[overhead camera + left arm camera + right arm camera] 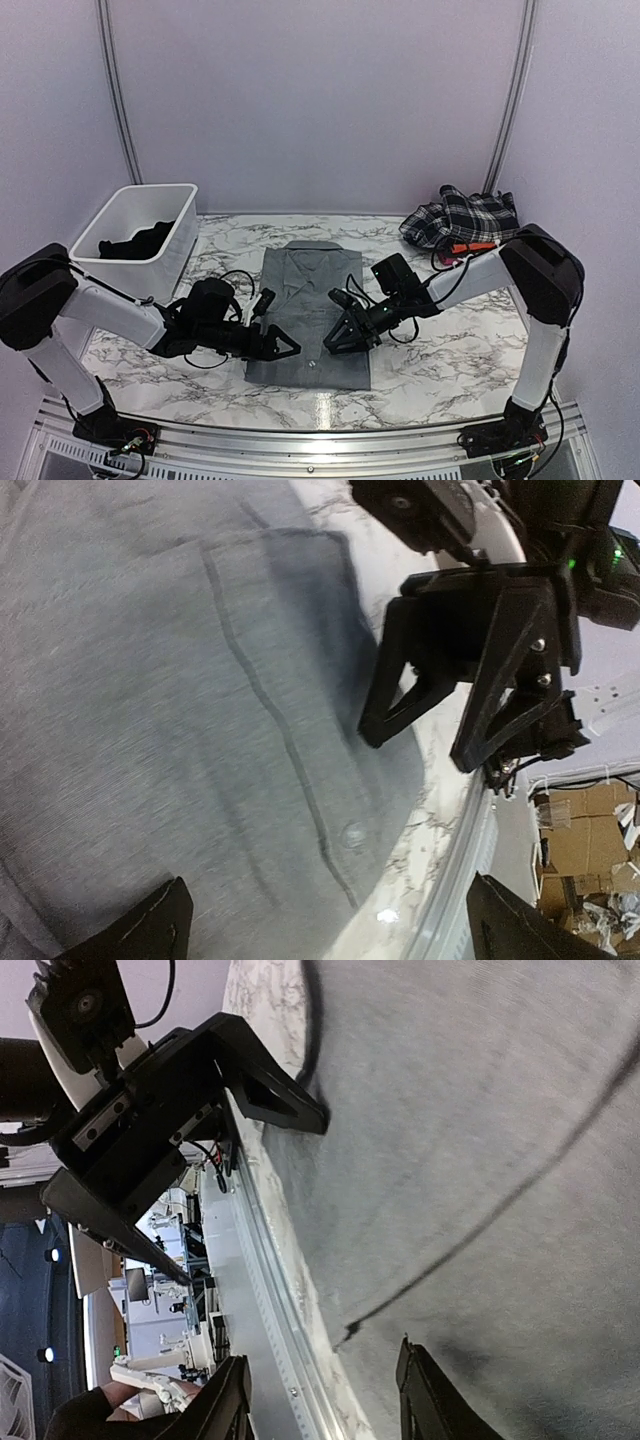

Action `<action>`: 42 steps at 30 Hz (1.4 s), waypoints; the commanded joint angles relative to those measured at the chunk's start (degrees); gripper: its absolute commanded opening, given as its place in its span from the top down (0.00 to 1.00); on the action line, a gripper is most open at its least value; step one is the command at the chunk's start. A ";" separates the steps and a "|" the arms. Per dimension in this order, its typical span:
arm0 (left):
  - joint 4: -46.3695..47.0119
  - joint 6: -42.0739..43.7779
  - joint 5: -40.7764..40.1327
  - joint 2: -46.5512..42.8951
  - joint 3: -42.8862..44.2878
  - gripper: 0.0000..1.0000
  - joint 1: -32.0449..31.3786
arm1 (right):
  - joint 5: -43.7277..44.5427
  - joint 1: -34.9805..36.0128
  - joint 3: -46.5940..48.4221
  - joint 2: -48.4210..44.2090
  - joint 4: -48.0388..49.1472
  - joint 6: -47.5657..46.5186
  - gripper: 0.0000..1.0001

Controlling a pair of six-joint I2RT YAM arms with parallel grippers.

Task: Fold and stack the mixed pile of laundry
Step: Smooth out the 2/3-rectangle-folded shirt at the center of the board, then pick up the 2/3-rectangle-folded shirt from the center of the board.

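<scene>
We saw the grey shirt (300,300) lying flat, with its front up, in the middle of the table (450,350). Both arms reached in low over its near end.

The left gripper (280,335) was at the shirt's left side. Its jaws were spread wide and it held nothing. The right gripper (418,745) pointed down at the shirt's right edge. Its jaws were apart, one tip above the grey cloth and the other in the air past its near edge. We saw no cloth pinched between them, so it held nothing yet.

We thought the step was to go on folding this shirt. Its sleeves were already folded in, but nothing was stacked. The next move seemed to need a finger slid under the thin edge. Then each gripper would have to close on the cloth at its own side. Both would need to lift together, so the shirt folded straight and did not bunch up.

We counted one grey shirt, with one pocket (270,630) and one button (352,833) showing in the left wrist view. There was one plaid piece (465,218) at the far right, with one red-pink piece (470,247) just beside it. One white basket (170,245) stood at the left, with one black cloth (135,243) inside. We saw no grey trousers. There were two grippers.
</scene>
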 commanded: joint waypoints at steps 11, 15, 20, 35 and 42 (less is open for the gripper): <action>-18.95 20.05 -12.55 -12.93 1.29 0.01 1.47 | 2.28 -3.09 12.48 -0.94 -13.76 -11.03 0.63; -30.74 35.06 -22.62 -16.44 6.12 0.01 -1.82 | 8.30 -3.11 26.40 5.48 -26.50 -20.33 0.79; -33.15 47.71 -27.24 -15.30 7.97 0.08 -6.25 | 9.88 -3.16 34.49 14.23 -30.93 -24.36 0.90; -31.02 63.12 -31.81 -0.76 14.07 0.38 -17.88 | 13.92 -4.72 42.71 28.32 -37.21 -32.27 1.00; -27.79 68.15 -36.65 5.62 17.07 0.49 -20.37 | 15.42 -4.42 41.30 28.24 -37.43 -32.50 1.00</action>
